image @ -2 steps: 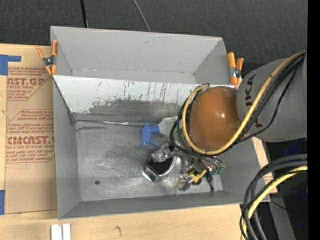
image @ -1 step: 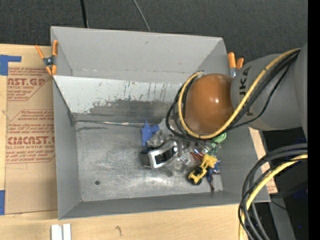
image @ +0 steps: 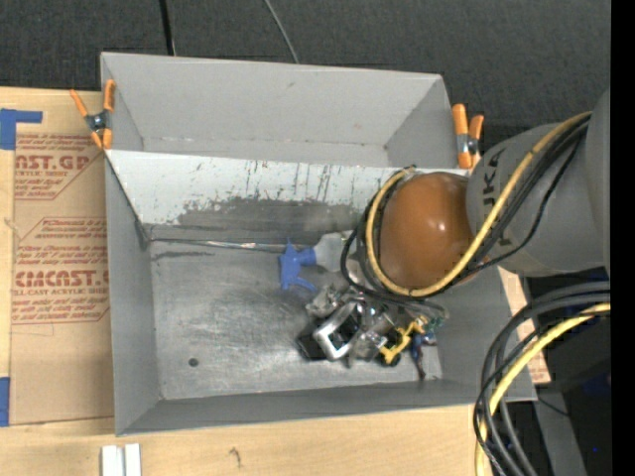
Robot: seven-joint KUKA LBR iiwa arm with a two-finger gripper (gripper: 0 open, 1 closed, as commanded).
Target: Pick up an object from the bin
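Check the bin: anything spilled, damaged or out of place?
Nothing stands out. A small blue plastic piece lies apart on the floor of the grey metal bin. To its lower right, a heap of small mixed things sits under the arm's orange wrist cover. Streaks on the back wall look like wear, not damage.

Robotics lab: KUKA arm (image: 556, 201) with looped cables (image: 484, 395) over grey metal bin (image: 268, 107), dark carpet floor (image: 60, 18).
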